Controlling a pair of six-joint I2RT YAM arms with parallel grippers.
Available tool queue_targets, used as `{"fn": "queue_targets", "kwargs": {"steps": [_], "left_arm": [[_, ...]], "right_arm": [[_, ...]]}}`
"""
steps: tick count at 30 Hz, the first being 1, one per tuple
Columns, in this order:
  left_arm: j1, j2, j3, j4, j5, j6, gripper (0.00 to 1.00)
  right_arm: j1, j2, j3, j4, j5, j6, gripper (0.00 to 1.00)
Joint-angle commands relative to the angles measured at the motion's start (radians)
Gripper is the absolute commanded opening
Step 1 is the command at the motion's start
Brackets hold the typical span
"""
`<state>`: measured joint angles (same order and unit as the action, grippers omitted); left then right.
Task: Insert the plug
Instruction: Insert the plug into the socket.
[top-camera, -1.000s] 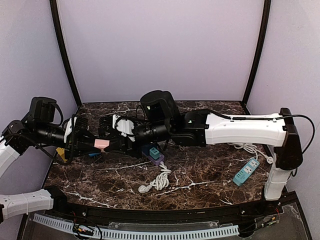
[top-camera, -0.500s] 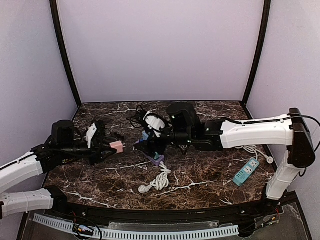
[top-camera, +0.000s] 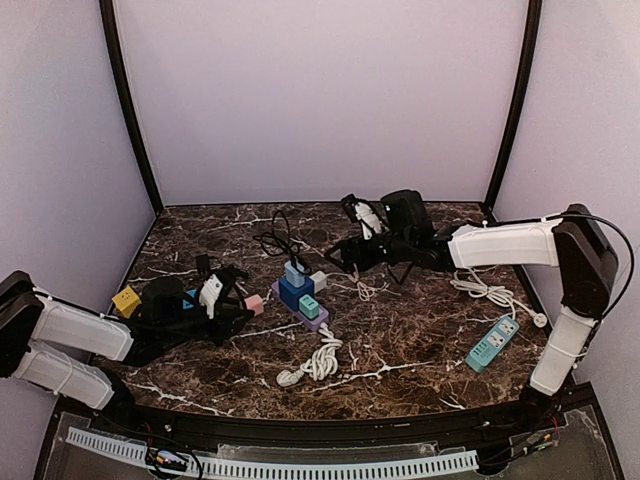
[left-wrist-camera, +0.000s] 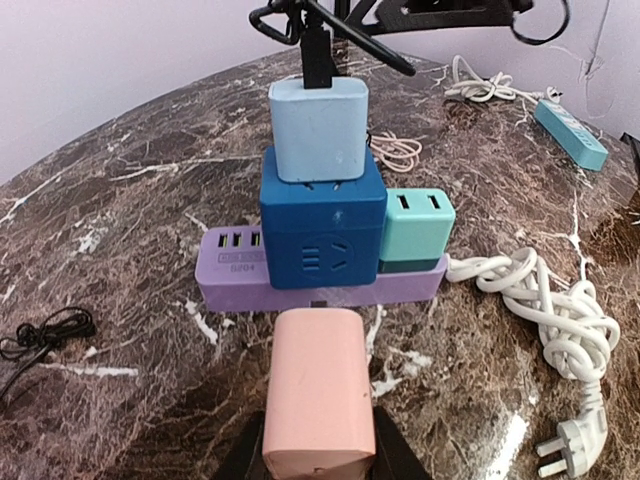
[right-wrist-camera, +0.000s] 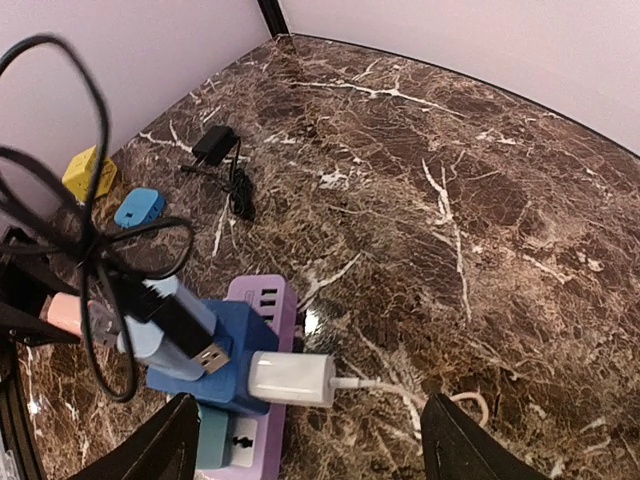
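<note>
In the left wrist view a pink plug (left-wrist-camera: 320, 395) sits between the fingers of my left gripper (left-wrist-camera: 320, 462), which is shut on it. Its front end points at the near side of the purple power strip (left-wrist-camera: 230, 280), a short gap away. The strip carries a dark blue cube adapter (left-wrist-camera: 320, 235), a light blue plug (left-wrist-camera: 318, 130) on top of that, and a teal adapter (left-wrist-camera: 415, 230). From above, the pink plug (top-camera: 255, 303) lies left of the strip (top-camera: 318, 322). My right gripper (top-camera: 342, 255) is open, behind and to the right of the strip; a white plug (right-wrist-camera: 290, 378) sticks in the cube's side.
A coiled white cord (top-camera: 315, 362) lies in front of the strip. A teal power strip (top-camera: 493, 343) sits at right with white cable (top-camera: 490, 295) behind it. A yellow plug (top-camera: 125, 300), a small blue adapter (right-wrist-camera: 138, 207) and a black adapter (right-wrist-camera: 213, 145) lie at left. Black cable (top-camera: 275, 240) loops behind the strip.
My right gripper has opened and drawn back to the right, away from the strip. My left arm has dropped low and carried the pink plug rightward, closer to the strip.
</note>
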<state>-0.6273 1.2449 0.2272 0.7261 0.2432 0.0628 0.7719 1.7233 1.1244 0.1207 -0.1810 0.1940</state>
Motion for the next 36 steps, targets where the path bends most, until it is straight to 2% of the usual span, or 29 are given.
{"fn": "queue_targets", "kwargs": {"steps": [1,4,7,11,19,24,30,36], "left_arm": [[-0.009,0.087,0.019,0.237,-0.02,0.011,0.01],[-0.009,0.172,0.04,0.289,0.009,0.03,0.01],[-0.009,0.254,0.074,0.328,0.021,-0.005,0.01],[-0.011,0.327,0.105,0.382,-0.005,0.012,0.01],[-0.032,0.383,0.119,0.415,-0.005,-0.046,0.01],[-0.038,0.39,0.106,0.409,-0.028,-0.056,0.01],[-0.041,0.398,0.109,0.384,-0.055,-0.057,0.01],[-0.041,0.403,0.109,0.368,-0.07,-0.055,0.01]], "right_arm": [[-0.085,0.076,0.079,0.049,-0.246,0.006,0.74],[-0.055,0.073,0.056,0.098,-0.323,-0.117,0.73],[-0.01,0.06,0.013,0.171,-0.221,-0.143,0.75],[0.037,0.09,0.033,0.224,-0.111,-0.08,0.74],[0.14,0.183,0.142,0.1,0.162,-0.056,0.74],[0.148,0.226,0.17,0.094,0.14,-0.044,0.72],[0.154,0.26,0.193,0.075,0.189,-0.035,0.58],[0.167,0.271,0.192,0.086,0.198,-0.041,0.31]]}}
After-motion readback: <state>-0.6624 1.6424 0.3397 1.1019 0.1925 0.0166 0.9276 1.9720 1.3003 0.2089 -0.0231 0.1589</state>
